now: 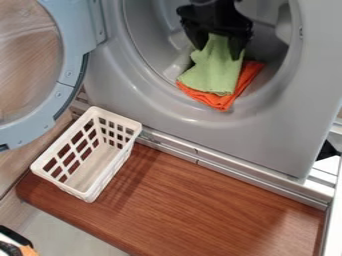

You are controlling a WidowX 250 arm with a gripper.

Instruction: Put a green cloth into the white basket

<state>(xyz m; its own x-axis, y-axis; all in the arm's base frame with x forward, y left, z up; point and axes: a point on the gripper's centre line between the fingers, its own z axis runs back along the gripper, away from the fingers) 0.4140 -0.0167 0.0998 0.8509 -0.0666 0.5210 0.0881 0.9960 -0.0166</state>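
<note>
The black gripper hangs inside the round drum opening at the upper right, directly at the upper end of the green cloth. Rising to a narrow top at the gripper, the cloth spreads downward over an orange cloth near the opening's lower rim. Whether the gripper holds the green cloth cannot be told. On the brown wooden surface at the left stands the white basket, upright, with lattice walls, below and to the left of the gripper.
The grey machine front surrounds the opening, and its round door stands swung out at the upper left, above the basket. A metal ledge runs between machine and brown board. Part of a dark object shows at the lower left.
</note>
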